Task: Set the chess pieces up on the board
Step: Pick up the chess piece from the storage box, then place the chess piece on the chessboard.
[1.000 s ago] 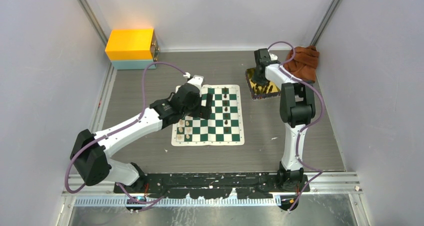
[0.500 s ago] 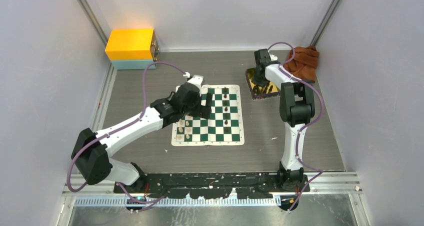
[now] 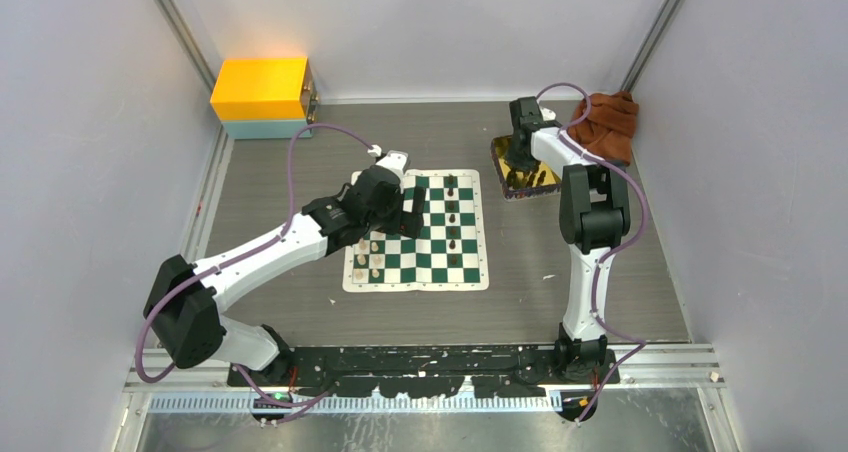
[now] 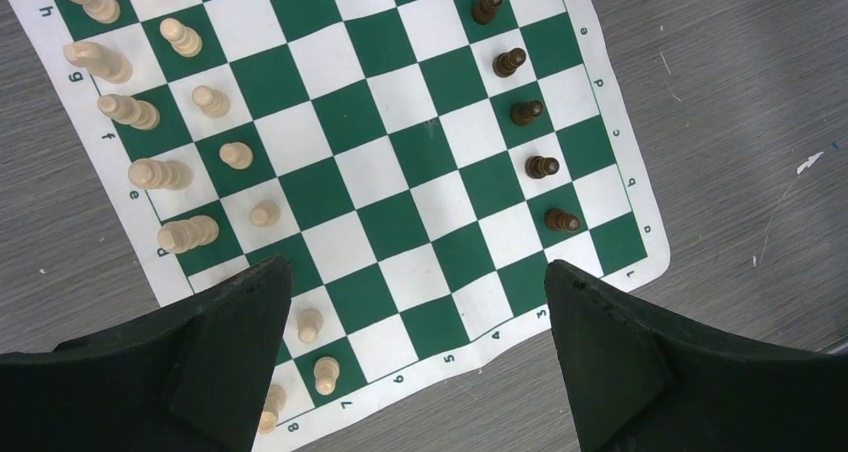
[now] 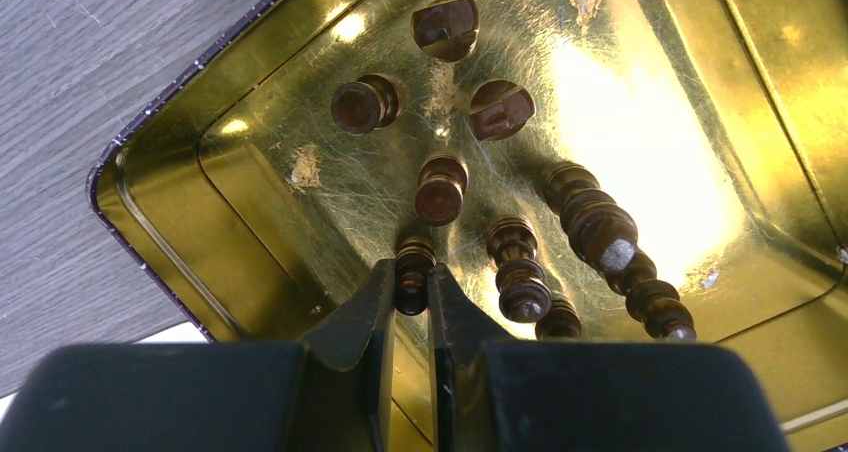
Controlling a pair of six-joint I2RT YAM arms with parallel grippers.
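Observation:
The green and white board [image 3: 426, 256] lies mid-table. Cream pieces [image 4: 130, 112] fill two rows along one side. Several dark pieces [image 4: 527, 112] stand in one row on the opposite side. My left gripper [image 4: 415, 272] hovers open and empty above the board's left-middle part, beside the cream rows [image 3: 368, 262]. My right gripper [image 5: 410, 277] is down in the gold tray [image 5: 250, 222] and shut on a dark piece [image 5: 414, 257]. Several more dark pieces [image 5: 520, 272] lie or stand in the tray. In the top view the right gripper [image 3: 519, 158] is over the tray [image 3: 540, 186].
A yellow box [image 3: 262, 90] sits at the back left. A brown cloth [image 3: 608, 122] is bunched at the back right, just behind the tray. Grey walls close in the left, right and back sides.
The right gripper has shifted slightly over the tray. The left arm has hardly moved.

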